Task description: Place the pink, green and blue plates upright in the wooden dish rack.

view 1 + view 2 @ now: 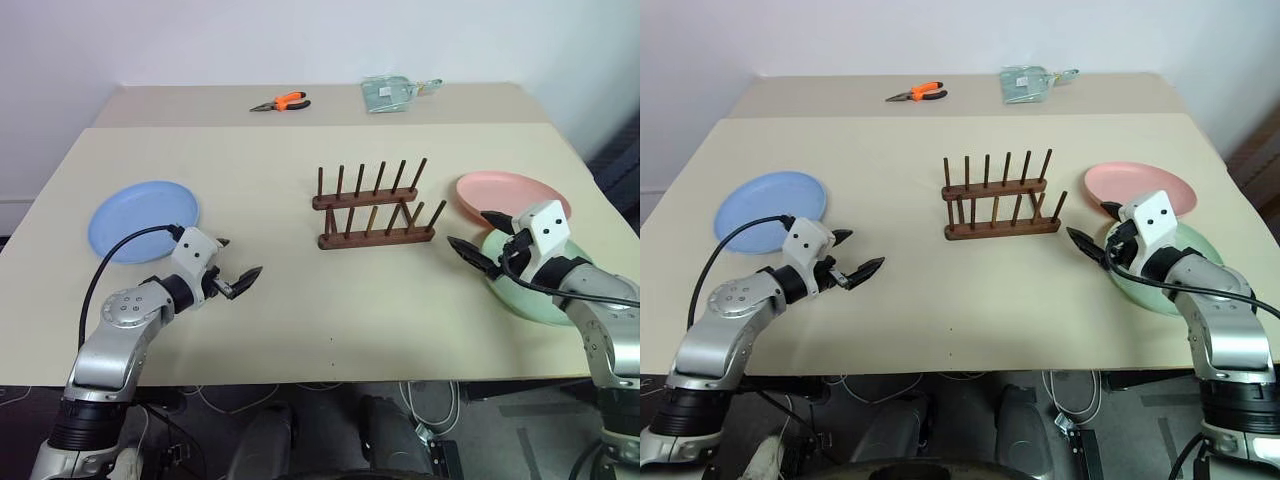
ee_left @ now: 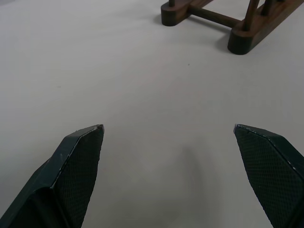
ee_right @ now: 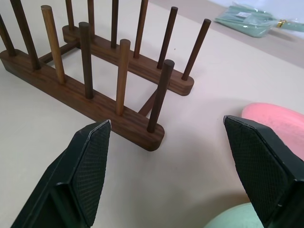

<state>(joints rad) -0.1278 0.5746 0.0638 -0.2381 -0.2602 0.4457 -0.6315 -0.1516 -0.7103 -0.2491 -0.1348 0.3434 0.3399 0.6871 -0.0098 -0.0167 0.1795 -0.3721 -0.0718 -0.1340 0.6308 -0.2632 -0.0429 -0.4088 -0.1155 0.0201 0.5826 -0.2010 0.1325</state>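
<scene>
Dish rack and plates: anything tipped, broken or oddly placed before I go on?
Only the pink plate and green plate stand out. The dish rack stands level with all pegs upright and empty. The blue plate lies flat alone; the pink plate and green plate overlap.

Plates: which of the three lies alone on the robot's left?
The blue plate, by the left end effector; the pink plate and green plate overlap at right.

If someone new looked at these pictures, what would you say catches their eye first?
Probably the dark wooden rack standing empty of plates in the middle of the table, its pegs upright. Next come the plates: the blue plate on the left, and the pink plate on the right beside the green plate. Each arm's tool hovers open, the left tool near the blue plate, the right tool over the green one.
</scene>
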